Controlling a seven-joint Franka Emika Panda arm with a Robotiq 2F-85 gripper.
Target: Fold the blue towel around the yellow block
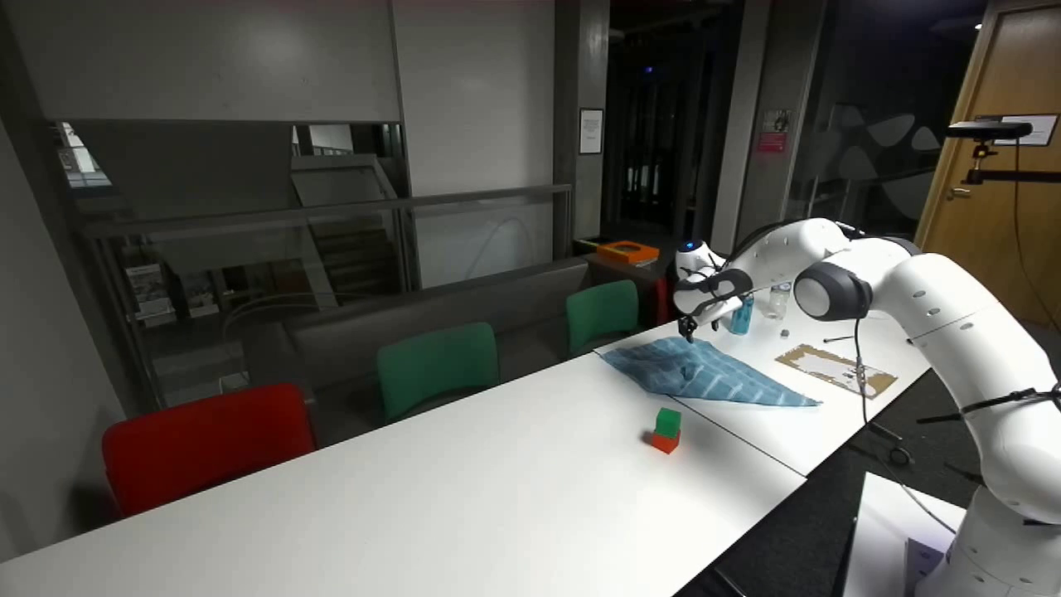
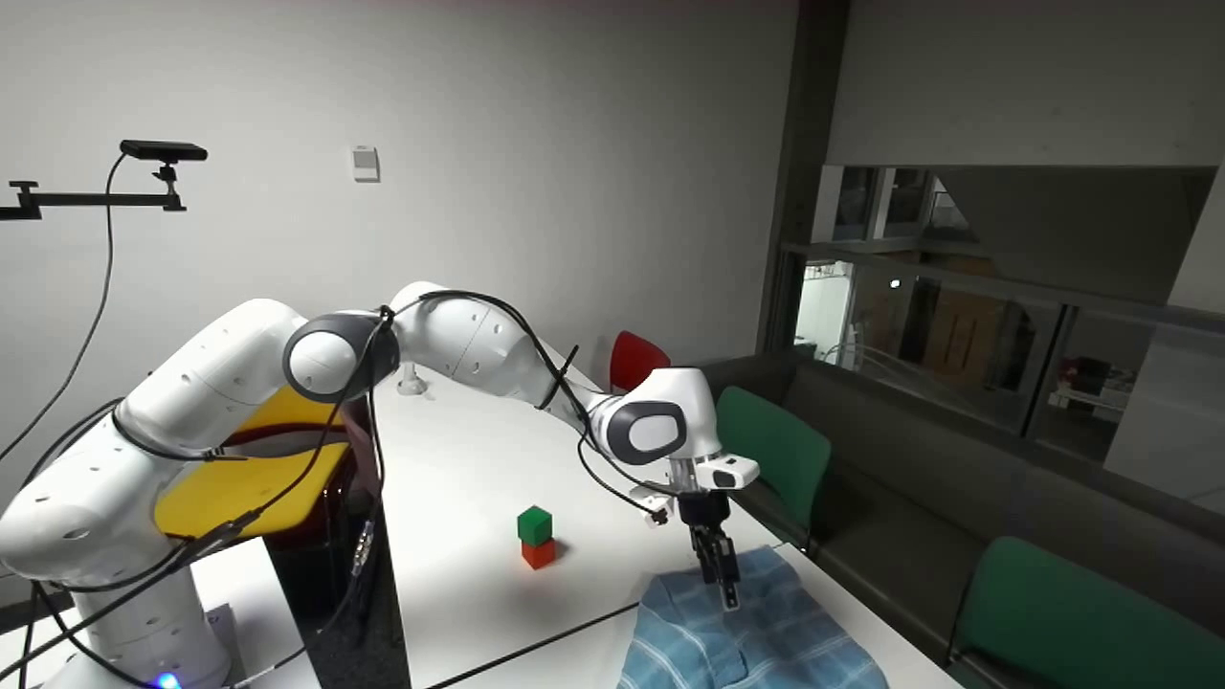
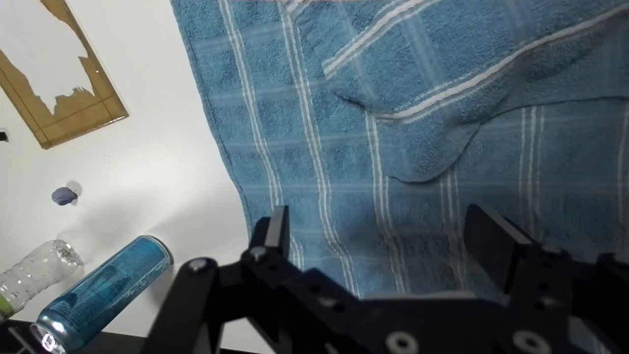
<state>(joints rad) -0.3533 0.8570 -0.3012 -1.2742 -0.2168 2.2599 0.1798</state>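
The blue towel (image 1: 738,380) lies wrinkled on the white table, partly doubled over. In the wrist view a striped flap of the blue towel (image 3: 442,69) rests on the lower layer, ending in a rounded corner. My gripper (image 3: 376,216) stands open over a single-layer part of the cloth, beside that flap. Nothing sits between its widely parted fingers (image 3: 496,236). In an exterior view the gripper (image 2: 729,586) points down at the towel near the table's far edge; the tips do not touch it. The yellow block is hidden or out of view.
A green block (image 1: 668,422) stacked on a red block (image 1: 666,443) stands near the towel. Opposite are a blue can (image 3: 105,292), a clear bottle (image 3: 39,275), a small purple lump (image 3: 64,195) and a brown-edged board (image 3: 105,105). Green chairs (image 1: 439,365) line the table.
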